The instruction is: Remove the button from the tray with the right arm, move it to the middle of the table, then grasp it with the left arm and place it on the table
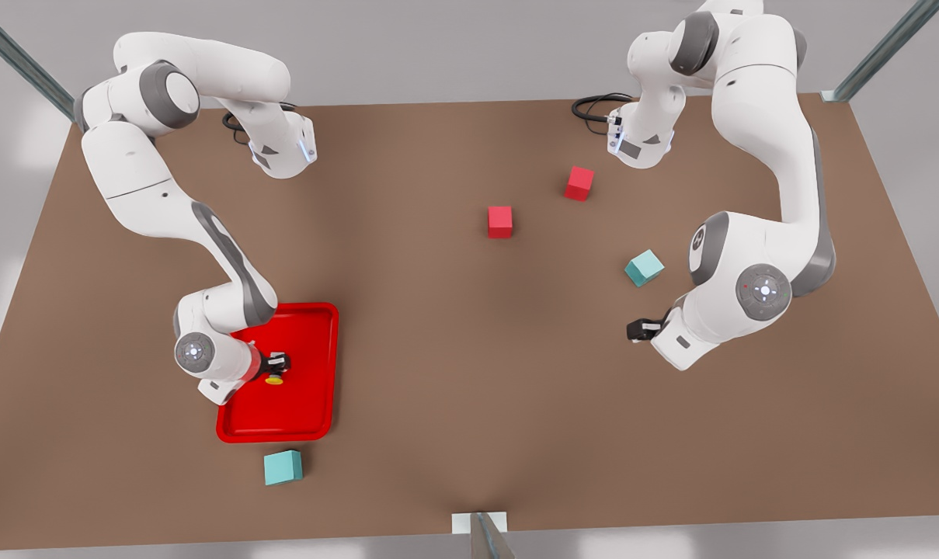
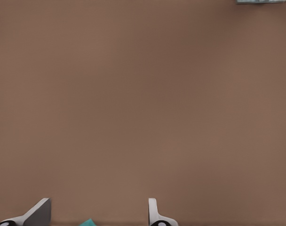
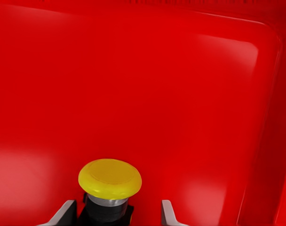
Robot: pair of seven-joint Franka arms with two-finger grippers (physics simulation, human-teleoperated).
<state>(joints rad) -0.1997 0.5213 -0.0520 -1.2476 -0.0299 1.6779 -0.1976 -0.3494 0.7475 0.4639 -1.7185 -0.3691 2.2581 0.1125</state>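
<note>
The button [image 1: 274, 379], a yellow cap on a dark body, stands inside the red tray [image 1: 314, 326] at the front view's left. My right gripper [image 1: 279, 363] is low over it and open. In the right wrist view the fingertips [image 3: 167, 212] flank the button [image 3: 110, 178], with a gap on one side. The tray floor [image 3: 190, 94] spreads beyond them. My left gripper [image 1: 638, 329] waits open above the brown table [image 1: 453, 349] at the front view's right. In the left wrist view the left gripper [image 2: 97, 214] hangs over bare table [image 2: 143, 103].
Two red cubes [image 1: 500, 221] [image 1: 579, 183] lie toward the far middle. One teal cube [image 1: 644, 268] sits close to the left gripper, another teal cube [image 1: 283, 467] just in front of the tray. A sliver of teal cube [image 2: 89, 222] shows between the left fingers.
</note>
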